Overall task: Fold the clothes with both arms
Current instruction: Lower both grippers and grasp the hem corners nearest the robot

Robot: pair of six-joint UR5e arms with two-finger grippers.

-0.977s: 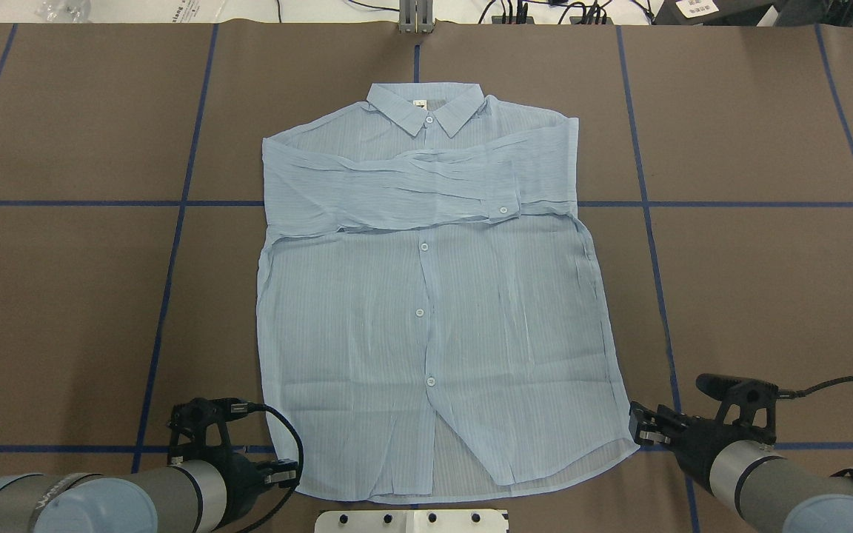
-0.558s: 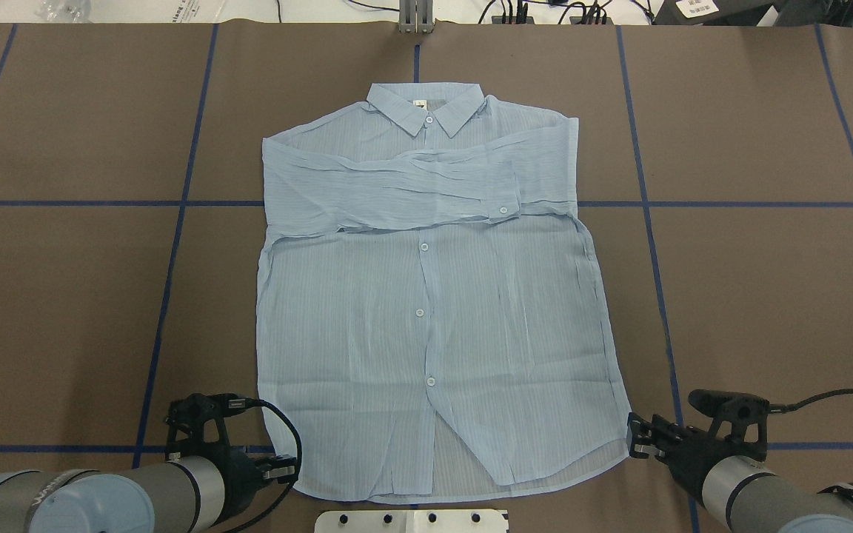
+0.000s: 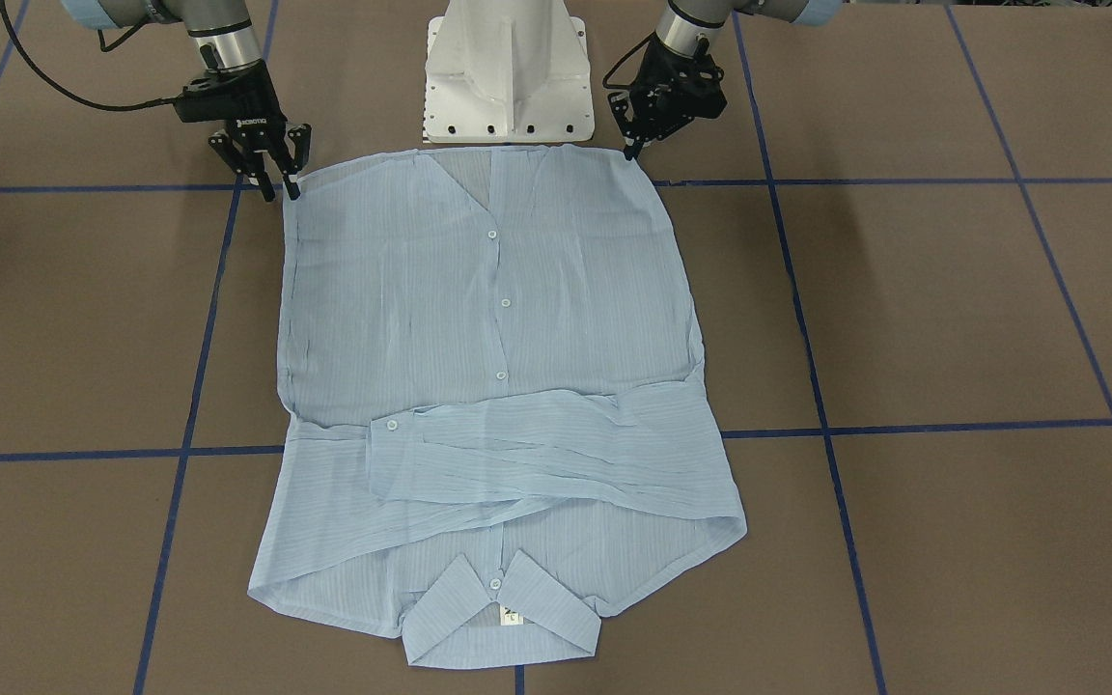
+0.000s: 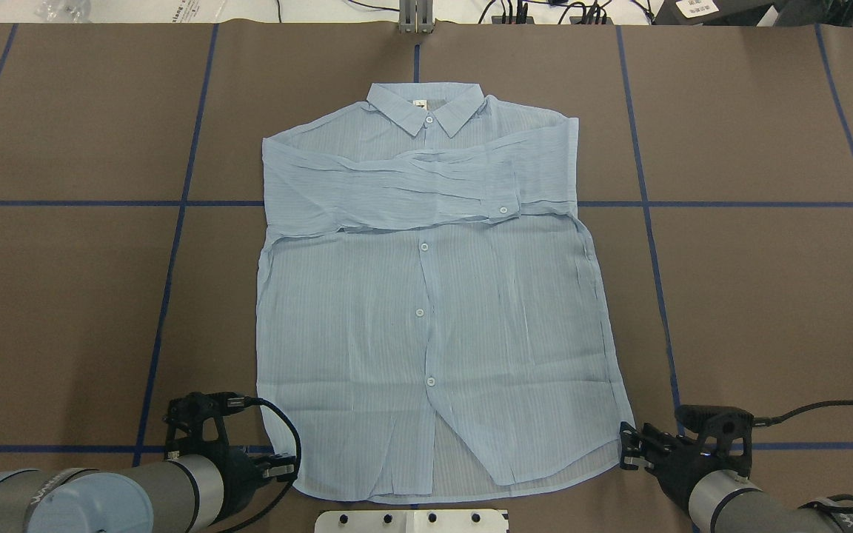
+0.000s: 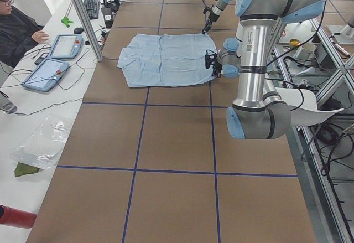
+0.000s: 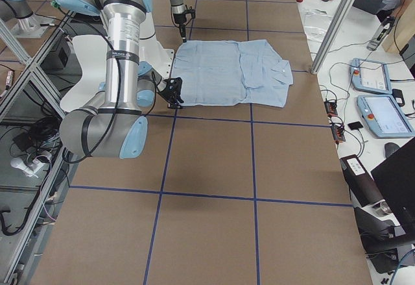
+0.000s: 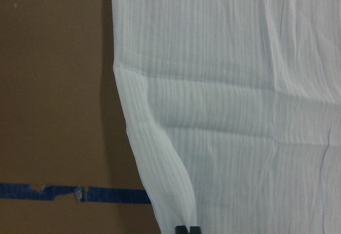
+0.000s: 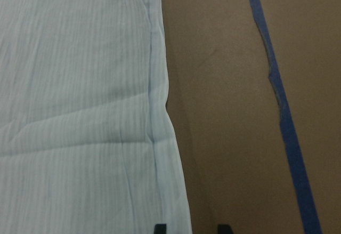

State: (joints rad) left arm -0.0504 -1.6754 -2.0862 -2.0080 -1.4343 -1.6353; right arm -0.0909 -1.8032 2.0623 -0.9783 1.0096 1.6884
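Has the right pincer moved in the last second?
Yes. The right pincer slid back toward the robot, now level with the blue tape line, nearer the shirt corner.

Blue-taped brown table [image 4: 64,296] under flat shirt [image 4: 426,318]

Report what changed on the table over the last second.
The right gripper moved in toward the hem corner of the shirt, going leftward and nearer the robot in the overhead view. Its jaws are open at the fabric edge and have not closed on it. The left gripper barely shifted at the opposite hem corner. The shirt lies flat as before, sleeves folded across the chest.
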